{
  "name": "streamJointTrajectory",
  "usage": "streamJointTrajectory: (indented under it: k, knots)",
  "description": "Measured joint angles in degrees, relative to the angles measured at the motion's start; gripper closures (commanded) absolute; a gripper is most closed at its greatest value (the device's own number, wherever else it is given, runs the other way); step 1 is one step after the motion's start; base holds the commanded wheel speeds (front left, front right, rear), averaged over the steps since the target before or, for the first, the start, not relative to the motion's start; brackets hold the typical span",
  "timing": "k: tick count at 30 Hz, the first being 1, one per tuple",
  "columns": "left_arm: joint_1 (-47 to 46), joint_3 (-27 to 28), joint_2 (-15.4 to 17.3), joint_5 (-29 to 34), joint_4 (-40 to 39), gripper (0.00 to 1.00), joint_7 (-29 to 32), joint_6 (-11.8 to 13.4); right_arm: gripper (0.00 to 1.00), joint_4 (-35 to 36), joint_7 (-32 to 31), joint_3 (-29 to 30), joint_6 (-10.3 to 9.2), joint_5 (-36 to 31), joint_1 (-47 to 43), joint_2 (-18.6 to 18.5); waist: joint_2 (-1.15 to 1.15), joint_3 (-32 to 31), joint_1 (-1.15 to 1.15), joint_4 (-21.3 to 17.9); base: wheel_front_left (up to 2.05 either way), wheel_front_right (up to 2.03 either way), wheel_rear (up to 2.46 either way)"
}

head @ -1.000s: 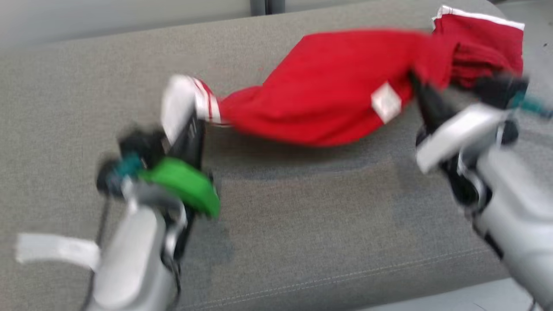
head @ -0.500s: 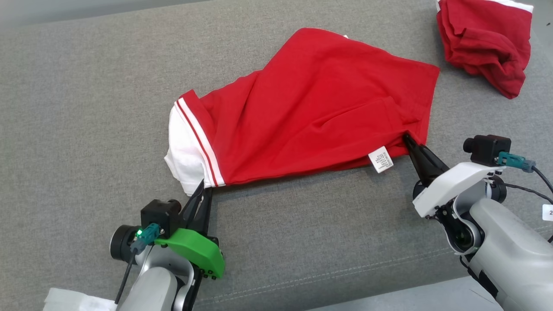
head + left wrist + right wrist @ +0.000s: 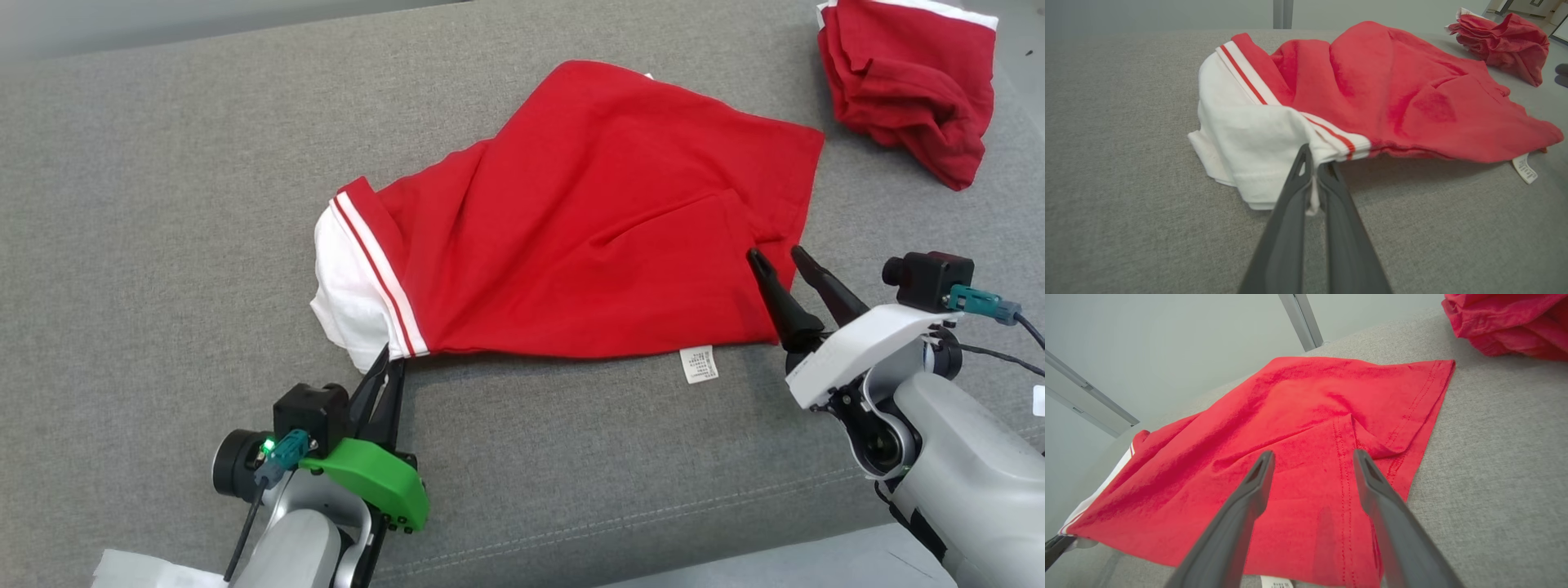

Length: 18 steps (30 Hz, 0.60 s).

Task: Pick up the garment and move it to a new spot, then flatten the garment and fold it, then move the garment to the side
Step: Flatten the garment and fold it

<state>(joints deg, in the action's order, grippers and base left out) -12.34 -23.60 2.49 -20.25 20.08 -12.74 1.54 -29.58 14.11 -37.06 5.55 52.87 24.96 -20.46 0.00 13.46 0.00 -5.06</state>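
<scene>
Head view: the garment (image 3: pixel 604 220), a red shirt with a white, red-striped part at its left end, is seen lying spread but wrinkled across the middle of the grey cushion (image 3: pixel 163 204). The left gripper (image 3: pixel 390 359) is closed on the white hem at the garment's near left corner. In the left wrist view a fold of white cloth is seen pinched between the two fingers. The right gripper (image 3: pixel 775 257) is held wide apart at the near right corner, with no cloth held. Its fingertips are seen over the red cloth by the stitched hem, and whether they touch it cannot be told.

A crumpled red cloth (image 3: pixel 906 82) with a white edge is found at the far right of the cushion, well apart from the garment, with a strip of grey between them. A white care label (image 3: pixel 699 364) lies flat on the cushion just beside the garment's near edge, between the two grippers. A pale sheet (image 3: pixel 139 567) is seen beside the left arm, cut off by the bottom of the picture.

The cushion's near edge is marked by a stitched seam (image 3: pixel 653 514), with pale floor (image 3: pixel 816 563) beyond it at the lower right. The far edge runs along the top, with a wall (image 3: pixel 204 20) behind it. Broad bare cushion is left to the garment's left. A narrower band is left between its near hem and the seam. Room to the right is bounded by the crumpled red cloth and the right arm.
</scene>
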Motion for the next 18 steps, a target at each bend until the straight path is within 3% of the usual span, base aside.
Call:
streamJointTrajectory:
  k: [1, 2, 4, 12, 18]
  knots:
    - [0.00, -0.09, 0.00, 0.00, 0.05, 1.00, 0.00, 0.07, 0.14, 0.01, 0.00, -0.19, 0.01, -0.05, 0.00, -0.08, 0.00, -0.05, 0.00, 0.01, 0.00, 0.00, 0.00]
    - [0.00, -0.15, 0.00, 0.00, 0.14, 1.00, -0.01, 0.11, 0.14, -0.01, 0.00, -0.44, 0.09, -0.16, 0.00, -0.20, 0.00, -0.09, 0.00, 0.02, 0.00, 0.00, 0.00]
    - [0.00, -0.49, 0.00, 0.00, 0.41, 1.00, -0.49, 0.32, 0.01, -0.25, 0.00, -1.20, 0.45, -0.53, -0.08, -0.75, 0.00, -0.17, 0.00, 0.13, 0.00, 0.00, 0.00]
    - [0.02, -1.74, -0.02, 0.00, 0.45, 1.00, -0.67, 0.43, 0.00, -0.63, 0.00, -2.09, 0.48, -1.55, -4.00, -3.58, 0.00, 0.20, 0.00, 0.97, 0.00, 0.00, 0.00]
    - [0.21, -0.94, -0.02, -0.20, 0.56, 1.00, -1.18, 1.10, 0.00, 0.68, 0.00, -3.14, 0.66, -1.89, -7.97, -3.28, 0.00, 0.73, 0.00, 0.81, 0.00, 0.00, 0.00]
